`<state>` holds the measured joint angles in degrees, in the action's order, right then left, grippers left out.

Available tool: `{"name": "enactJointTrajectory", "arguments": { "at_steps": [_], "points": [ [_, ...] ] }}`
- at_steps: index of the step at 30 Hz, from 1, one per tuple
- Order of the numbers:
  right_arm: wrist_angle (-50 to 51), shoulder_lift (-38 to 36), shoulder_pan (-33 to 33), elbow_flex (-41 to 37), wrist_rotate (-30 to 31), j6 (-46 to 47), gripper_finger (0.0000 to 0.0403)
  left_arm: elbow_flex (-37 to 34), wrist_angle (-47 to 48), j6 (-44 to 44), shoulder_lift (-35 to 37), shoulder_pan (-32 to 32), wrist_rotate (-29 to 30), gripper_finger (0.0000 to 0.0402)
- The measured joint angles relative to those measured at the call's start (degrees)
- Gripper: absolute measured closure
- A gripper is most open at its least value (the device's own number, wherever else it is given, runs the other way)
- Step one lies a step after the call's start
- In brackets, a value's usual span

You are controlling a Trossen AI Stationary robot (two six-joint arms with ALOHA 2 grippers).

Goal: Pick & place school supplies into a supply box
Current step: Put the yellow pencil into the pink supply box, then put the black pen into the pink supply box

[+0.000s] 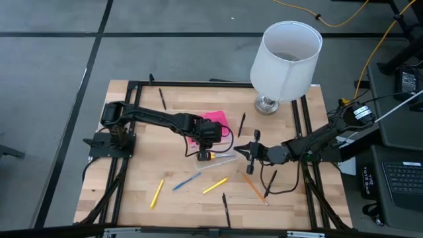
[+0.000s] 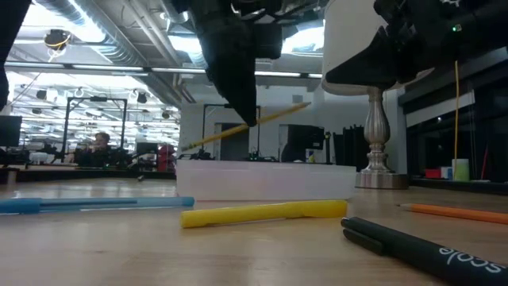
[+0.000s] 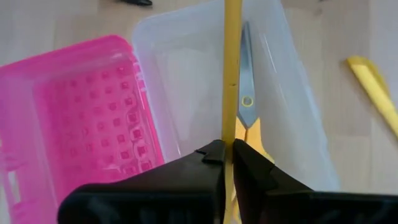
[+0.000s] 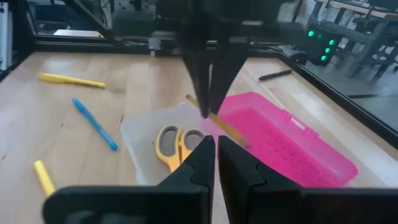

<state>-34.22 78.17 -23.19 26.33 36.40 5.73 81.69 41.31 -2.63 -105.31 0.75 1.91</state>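
The supply box lies open at mid-table, its pink lid [image 1: 213, 121] [image 3: 81, 112] flat beside the clear base [image 1: 217, 162] [image 3: 280, 93]. Yellow-handled scissors [image 3: 247, 118] [image 4: 176, 143] lie inside the base. My left gripper [image 1: 205, 155] [image 3: 227, 152] hangs over the base, shut on a thin yellow pencil [image 2: 246, 123]. My right gripper [image 1: 247, 153] [image 4: 216, 149] is shut and holds nothing; it sits just off the base's right end, pointing at the box. My left gripper pinches the yellow pencil partway along its shaft [image 3: 229, 134] between its two fingers. They come from above, pointing down, and lie across the pencil. The pencil is lifted clear over the clear base and tilted, one end [image 2: 305, 104] higher than the other.
Near the table's front lie two yellow pens [image 1: 156, 193] [image 1: 215, 185], a blue pen [image 1: 186, 181], an orange pencil [image 1: 254, 187] and black pens [image 1: 225, 210] [image 1: 269, 183]. A lamp with a white shade [image 1: 285, 58] stands at the far right. Black frame bars [image 1: 198, 84] edge the table.
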Motion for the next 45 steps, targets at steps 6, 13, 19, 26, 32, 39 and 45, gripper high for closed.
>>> {"name": "enactJointTrajectory", "arguments": {
  "at_steps": [6,13,19,26,32,39,45],
  "points": [
    [0.16,0.0,0.42,0.0,0.0,0.66,0.0377,-0.07,-1.58,3.32,-1.51,0.0,0.0,0.0384],
    [2.1,0.11,0.42,0.0,0.0,0.75,0.0377,-0.07,-5.35,4.92,-1.65,0.02,-0.02,0.0382],
    [3.27,0.13,0.42,0.0,0.02,1.54,0.0377,-0.66,-5.48,4.92,-1.65,0.02,-0.02,0.0382],
    [3.54,0.13,0.42,0.0,0.02,1.52,0.0377,-0.7,-5.23,3.43,-1.67,0.17,-0.02,0.0381],
    [3.53,0.13,0.42,0.0,0.02,1.52,0.0377,-0.7,-5.21,3.43,-1.7,0.71,-0.04,0.0369],
    [3.52,0.13,0.42,0.0,0.02,1.52,0.0377,-0.7,-5.15,2.38,-1.78,1.48,-0.04,0.0354],
    [3.5,0.13,0.42,0.0,0.02,1.62,0.0377,-0.7,-5.01,2.44,-1.8,1.84,0.04,0.0345]
  ]
}}
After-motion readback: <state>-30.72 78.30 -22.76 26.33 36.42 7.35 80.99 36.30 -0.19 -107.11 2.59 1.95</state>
